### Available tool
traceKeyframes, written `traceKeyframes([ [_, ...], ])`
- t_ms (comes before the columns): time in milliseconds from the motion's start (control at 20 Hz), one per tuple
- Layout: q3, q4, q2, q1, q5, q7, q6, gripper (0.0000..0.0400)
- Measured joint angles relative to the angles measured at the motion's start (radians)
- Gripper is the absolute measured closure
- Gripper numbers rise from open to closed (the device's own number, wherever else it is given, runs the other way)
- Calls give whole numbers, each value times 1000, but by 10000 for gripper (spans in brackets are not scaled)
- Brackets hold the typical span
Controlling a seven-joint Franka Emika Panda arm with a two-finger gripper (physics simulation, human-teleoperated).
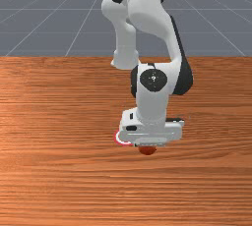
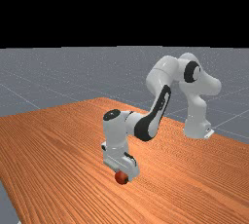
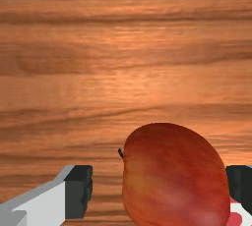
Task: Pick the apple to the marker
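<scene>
Red apple (image 3: pixel 174 181), orange-tinged, smooth and rounded, short dark stem (image 3: pixel 121 154)

Red apple (image 3: pixel 174 178) with yellowish patches (dark stem (image 3: pixel 121 154) jutting sideways), near red-and-white marker (image 3: pixel 236 219), marker partly hidden

You have your fingers (image 3: pixel 78 190) standing apart, dark-tipped, with the red apple (image 3: pixel 174 176) between them. A gap separates it from one fingertip; at the other they meet in your view, though you can't tell whether they touch. Its dark stem (image 3: pixel 121 154) is on the gap side. Beside the other fingertip, part of the red-and-white marker (image 3: pixel 237 218) shows against the table (image 3: pixel 98 72).
</scene>
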Motion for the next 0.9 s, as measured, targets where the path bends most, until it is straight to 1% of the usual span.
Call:
traceKeyframes([
  [50,0,-1,1,0,0,1,0,126],
  [200,-4,-4,-9,-1,-2,4,-29,128],
  [300,-18,-25,-60,-11,-9,7,-104,128],
  [400,-39,-85,-119,-24,-16,11,-132,128],
  [600,-72,-156,-146,-43,-24,26,-94,128],
  [800,-77,-168,-141,-36,-25,48,-76,128],
  [900,-76,-209,-146,-29,-27,49,-52,128],
])
